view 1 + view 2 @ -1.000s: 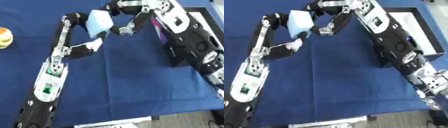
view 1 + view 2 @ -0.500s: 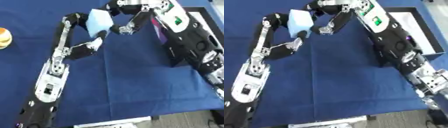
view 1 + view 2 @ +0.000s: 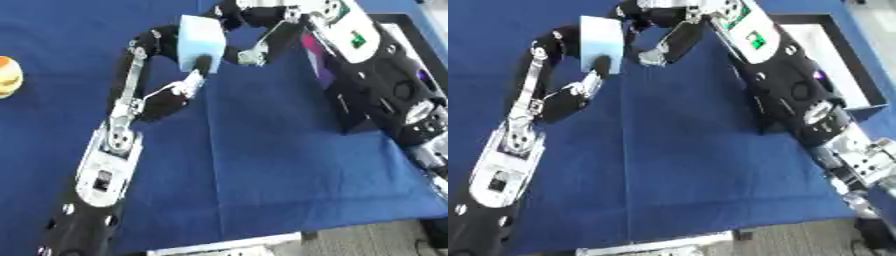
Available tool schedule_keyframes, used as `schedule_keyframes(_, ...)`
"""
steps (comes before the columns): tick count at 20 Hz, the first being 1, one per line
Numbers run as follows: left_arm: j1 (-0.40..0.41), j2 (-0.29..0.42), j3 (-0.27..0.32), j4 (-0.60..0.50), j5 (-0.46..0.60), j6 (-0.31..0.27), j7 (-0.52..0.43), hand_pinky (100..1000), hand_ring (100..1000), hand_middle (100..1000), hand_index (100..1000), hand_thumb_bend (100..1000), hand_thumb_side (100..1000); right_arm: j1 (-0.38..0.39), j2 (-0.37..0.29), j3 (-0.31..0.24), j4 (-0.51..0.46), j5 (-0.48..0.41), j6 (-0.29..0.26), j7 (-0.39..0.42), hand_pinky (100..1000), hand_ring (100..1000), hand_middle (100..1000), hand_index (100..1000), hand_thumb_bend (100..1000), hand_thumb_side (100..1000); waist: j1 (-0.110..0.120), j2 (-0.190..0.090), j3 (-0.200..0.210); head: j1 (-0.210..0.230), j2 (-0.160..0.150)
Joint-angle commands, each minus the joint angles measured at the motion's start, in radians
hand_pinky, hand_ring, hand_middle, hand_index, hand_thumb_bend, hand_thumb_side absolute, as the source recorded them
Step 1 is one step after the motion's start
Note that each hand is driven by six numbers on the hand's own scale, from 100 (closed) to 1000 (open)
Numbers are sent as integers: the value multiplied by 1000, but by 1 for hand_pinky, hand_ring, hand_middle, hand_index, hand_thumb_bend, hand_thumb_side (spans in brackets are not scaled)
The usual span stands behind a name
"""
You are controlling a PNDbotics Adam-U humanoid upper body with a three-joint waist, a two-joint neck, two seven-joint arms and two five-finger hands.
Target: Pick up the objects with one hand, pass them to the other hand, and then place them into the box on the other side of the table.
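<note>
A light blue block (image 3: 199, 42) is held up over the far middle of the blue table. My left hand (image 3: 194, 70) is shut on it, with the thumb on its lower front and the fingers behind its left side. My right hand (image 3: 248, 52) comes in from the right and stands open against the block's right side. Its fingers reach over the block's top right corner, and its thumb sits a little apart, lower down. The box (image 3: 859, 70), black-rimmed and white inside, lies at the right edge, partly hidden by my right arm.
A round orange and yellow object (image 3: 7, 76) lies at the left edge of the table. The blue cloth (image 3: 262, 165) covers the table down to its near edge. My right forearm (image 3: 385, 85) crosses over the box's left side.
The block and both hands have stayed almost where they were. The left hand still holds the block beside the right hand.
</note>
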Motion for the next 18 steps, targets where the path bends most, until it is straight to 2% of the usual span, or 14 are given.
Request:
schedule_keyframes(1, -15, -4, 3, -8, -26, -9, 10, 802, 565, 569, 820, 471, 452, -9, -20, -14, -7, -3, 0, 3, 726, 1000, 614, 818, 100, 204, -3, -11, -3, -4, -1)
schedule_keyframes(4, -13, -7, 6, -5, -35, -16, 25, 785, 548, 536, 801, 423, 406, -8, -19, -13, -5, 0, 1, 3, 723, 1000, 613, 817, 100, 203, -4, -11, -3, -4, -1)
schedule_keyframes(6, -12, -7, 8, -4, -33, -19, 40, 752, 517, 496, 753, 344, 346, -8, -17, -14, -4, 1, 3, 3, 724, 1000, 613, 817, 100, 204, -5, -11, -2, -2, -1)
schedule_keyframes(8, -12, -9, 9, -1, -25, -18, 59, 707, 469, 436, 684, 286, 329, -8, -16, -12, -3, 2, 6, 3, 724, 1000, 613, 817, 100, 206, -6, -10, -2, -2, -1)
schedule_keyframes(9, -12, -10, 8, 0, -21, -17, 67, 678, 434, 391, 633, 217, 314, -7, -14, -10, -3, 3, 7, 3, 724, 1000, 612, 816, 100, 228, -6, -10, -3, -1, -1)
schedule_keyframes(13, -14, -12, 3, 6, -16, -10, 90, 644, 396, 337, 566, 100, 308, -7, -11, -6, -2, 6, 13, 3, 724, 1000, 611, 816, 100, 246, -9, -8, -6, 5, -1)
schedule_keyframes(18, -13, -12, 3, 14, -10, -10, 100, 631, 379, 304, 522, 100, 320, -7, -11, -5, -3, 2, 15, 3, 729, 1000, 619, 825, 100, 258, -9, -8, -5, 3, -1)
